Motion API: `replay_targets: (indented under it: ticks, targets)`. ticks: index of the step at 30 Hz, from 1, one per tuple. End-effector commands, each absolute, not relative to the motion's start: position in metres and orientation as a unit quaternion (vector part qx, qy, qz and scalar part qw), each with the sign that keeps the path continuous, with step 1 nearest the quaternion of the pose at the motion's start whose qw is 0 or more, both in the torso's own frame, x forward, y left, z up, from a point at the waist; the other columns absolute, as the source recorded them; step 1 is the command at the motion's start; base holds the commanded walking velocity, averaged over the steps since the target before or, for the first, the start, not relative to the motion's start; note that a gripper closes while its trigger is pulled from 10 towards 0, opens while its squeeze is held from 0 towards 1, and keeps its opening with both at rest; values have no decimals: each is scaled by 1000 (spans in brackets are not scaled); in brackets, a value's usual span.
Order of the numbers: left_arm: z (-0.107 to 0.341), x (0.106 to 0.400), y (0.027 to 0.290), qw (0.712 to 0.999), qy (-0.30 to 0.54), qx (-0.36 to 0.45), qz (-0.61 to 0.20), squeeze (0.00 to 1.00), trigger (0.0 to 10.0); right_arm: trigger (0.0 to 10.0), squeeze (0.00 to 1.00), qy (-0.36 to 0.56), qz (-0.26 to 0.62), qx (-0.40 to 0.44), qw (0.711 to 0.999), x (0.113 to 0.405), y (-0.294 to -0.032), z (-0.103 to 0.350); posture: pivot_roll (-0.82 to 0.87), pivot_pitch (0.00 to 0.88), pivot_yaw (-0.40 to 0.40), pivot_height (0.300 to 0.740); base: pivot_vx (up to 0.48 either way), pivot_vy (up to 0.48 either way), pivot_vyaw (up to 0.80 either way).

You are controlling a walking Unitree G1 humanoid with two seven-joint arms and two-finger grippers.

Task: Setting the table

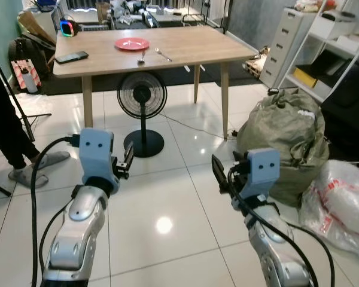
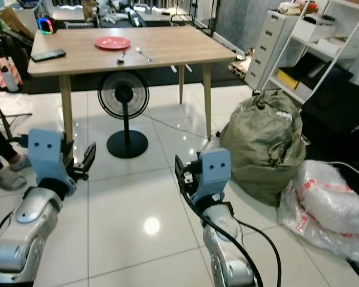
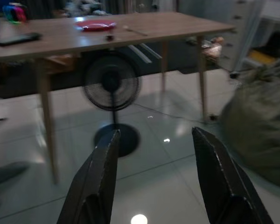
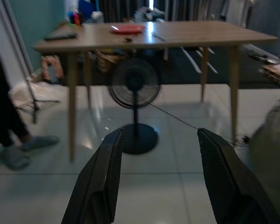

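A Unitree G1 stands on white floor tiles, well short of the wooden dining table (image 1: 185, 51) it is to set. Both arms are raised in front of its chest, the left gripper (image 3: 154, 182) and the right gripper (image 4: 161, 179) each with fingers spread apart and holding nothing, both aimed at the table.

The things already laid out sit near the table's middle: a red plate (image 1: 131, 43), with a spoon (image 1: 142, 58) just in front of it, towards the robot, and a fork (image 1: 163, 54) just beside the spoon, to the plate's right. Spoon and fork both lie with their long axes running roughly from the table's near edge to its far side, the fork slanted. From the fingers, the setting lies straight ahead and higher, slightly to the left, so the left arm looks the nearer one.

A black smartphone (image 1: 71, 57) rests near the table's left end, a glowing speaker (image 1: 67, 28) behind it. A black pedestal fan (image 1: 142, 95) stands under the table's near edge with its cord trailing across the tiles, likely in the path of approach. To the table's right sit a stuffed green sack (image 1: 290, 140) and white shelving (image 1: 341, 54); a person's leg and slippered foot (image 1: 24, 173) stand to its left.
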State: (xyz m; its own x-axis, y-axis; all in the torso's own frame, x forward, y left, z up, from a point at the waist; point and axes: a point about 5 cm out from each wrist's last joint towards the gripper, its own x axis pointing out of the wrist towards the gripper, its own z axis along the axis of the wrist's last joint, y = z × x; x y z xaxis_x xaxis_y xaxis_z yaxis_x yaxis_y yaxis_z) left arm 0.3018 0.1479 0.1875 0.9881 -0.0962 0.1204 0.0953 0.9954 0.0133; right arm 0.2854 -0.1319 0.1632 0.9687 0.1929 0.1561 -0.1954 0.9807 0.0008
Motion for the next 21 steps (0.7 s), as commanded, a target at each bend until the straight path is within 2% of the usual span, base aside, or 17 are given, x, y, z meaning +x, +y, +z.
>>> replay_targets:
  ticks: [1,5,21]
  targets:
    - [183,301,157,998,-51,10,-31,67,10000,10000,0,-82,102,13,991,286,-129,165,-58,22,34,740,480,0,0]
    - [182,302,157,998,-49,12,-28,31,10000,10000,0,-83,101,14,991,286,-129,165,-58,19,34,740,473,0,0]
    - [183,303,157,998,-52,11,-30,31,10000,10000,0,-84,100,14,991,287,-130,165,-54,14,34,740,469,0,0]
